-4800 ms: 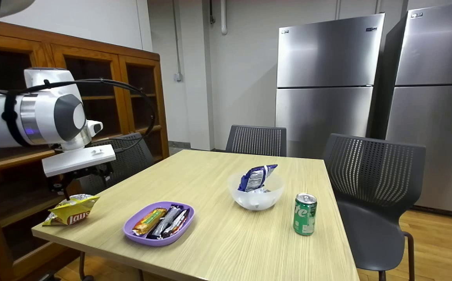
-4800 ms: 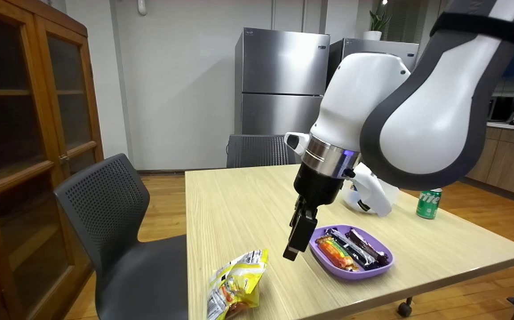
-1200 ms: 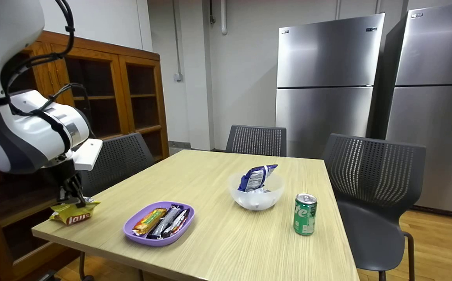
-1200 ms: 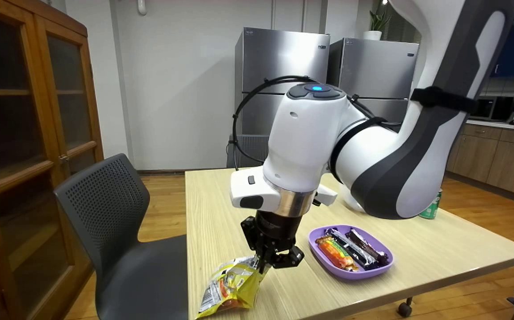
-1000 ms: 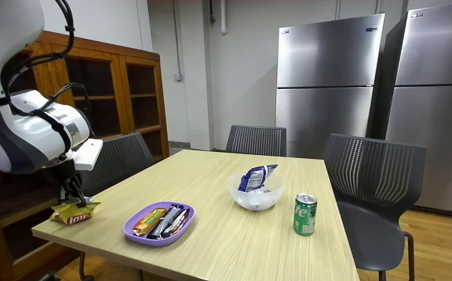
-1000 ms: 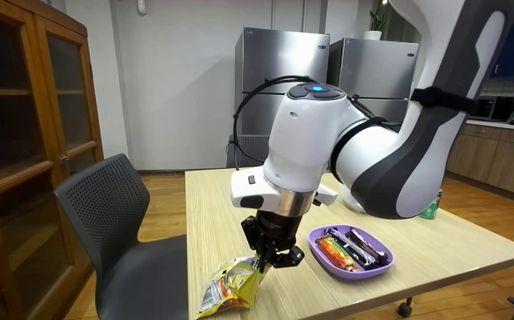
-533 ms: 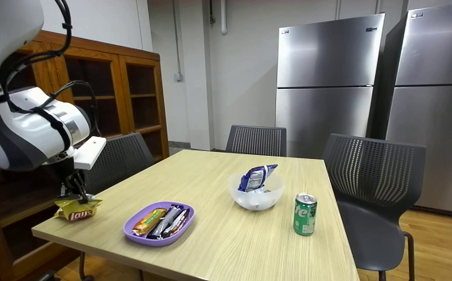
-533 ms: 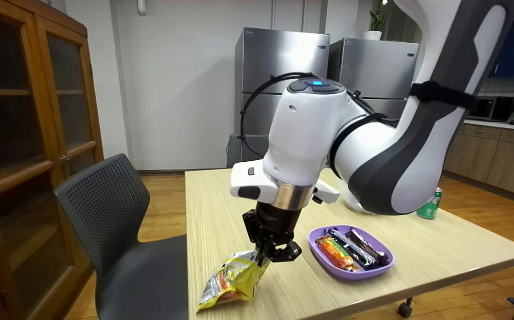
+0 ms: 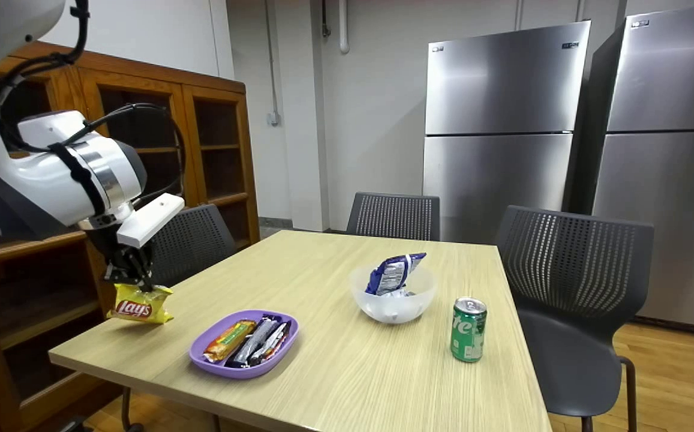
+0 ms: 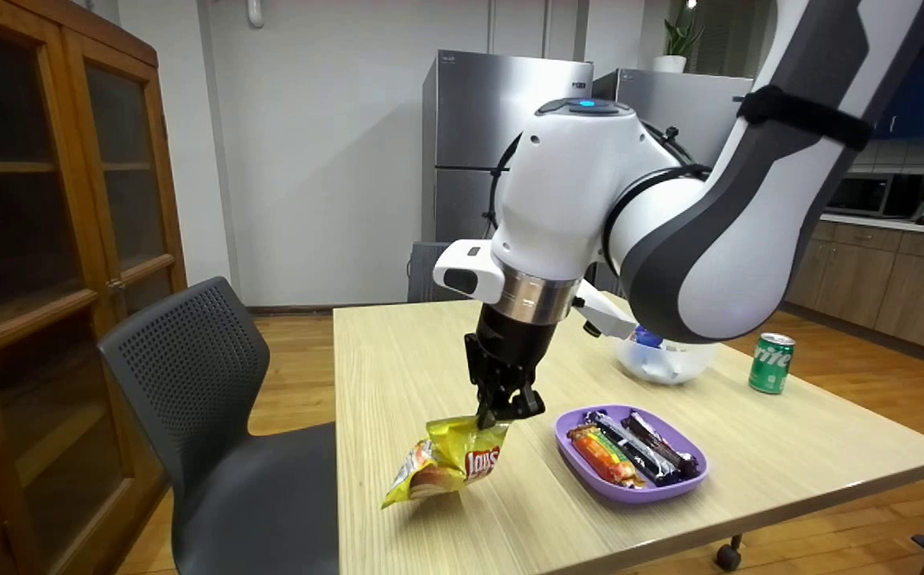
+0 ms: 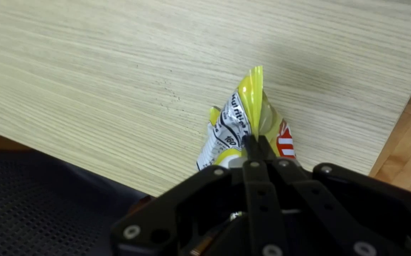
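Observation:
My gripper (image 11: 256, 138) is shut on the pinched top of a yellow Lay's chip bag (image 11: 232, 117), whose folded seam sticks up between the fingertips in the wrist view. The bag (image 9: 141, 305) hangs below the gripper (image 9: 146, 288) in an exterior view, its red logo facing that camera. Tilted, the same bag (image 10: 450, 463) appears just above the table in an exterior view, a faint shadow under it and the gripper (image 10: 484, 422) at its upper edge. Part of the bag lies hidden behind the fingers in the wrist view.
A purple tray (image 9: 227, 371) with several wrapped bars lies near the bag. Farther along the wooden table (image 9: 323, 264) stand a translucent bowl (image 9: 391, 311) holding a blue packet (image 9: 391, 276) and a green can (image 9: 468, 330). A dark chair (image 10: 198, 415) stands beside the table edge.
My gripper has risen with the bag and carried it further in over the table, with the bag turning slightly. Several seconds ago the gripper was differently turned above the resting bag.

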Robot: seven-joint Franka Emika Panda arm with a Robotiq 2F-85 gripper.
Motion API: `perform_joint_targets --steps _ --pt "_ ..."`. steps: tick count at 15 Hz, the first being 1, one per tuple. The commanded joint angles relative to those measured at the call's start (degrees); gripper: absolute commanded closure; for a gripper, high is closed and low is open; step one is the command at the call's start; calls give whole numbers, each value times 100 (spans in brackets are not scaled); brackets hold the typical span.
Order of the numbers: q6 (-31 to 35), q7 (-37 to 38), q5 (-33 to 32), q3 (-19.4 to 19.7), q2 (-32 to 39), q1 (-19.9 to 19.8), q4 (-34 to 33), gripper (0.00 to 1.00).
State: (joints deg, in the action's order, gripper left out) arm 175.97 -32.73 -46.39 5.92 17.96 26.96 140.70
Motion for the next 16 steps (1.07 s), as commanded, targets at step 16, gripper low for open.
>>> perform_joint_targets --steps 16 --pt "-1578 234 2332 -993 -1155 -2070 -128 100"
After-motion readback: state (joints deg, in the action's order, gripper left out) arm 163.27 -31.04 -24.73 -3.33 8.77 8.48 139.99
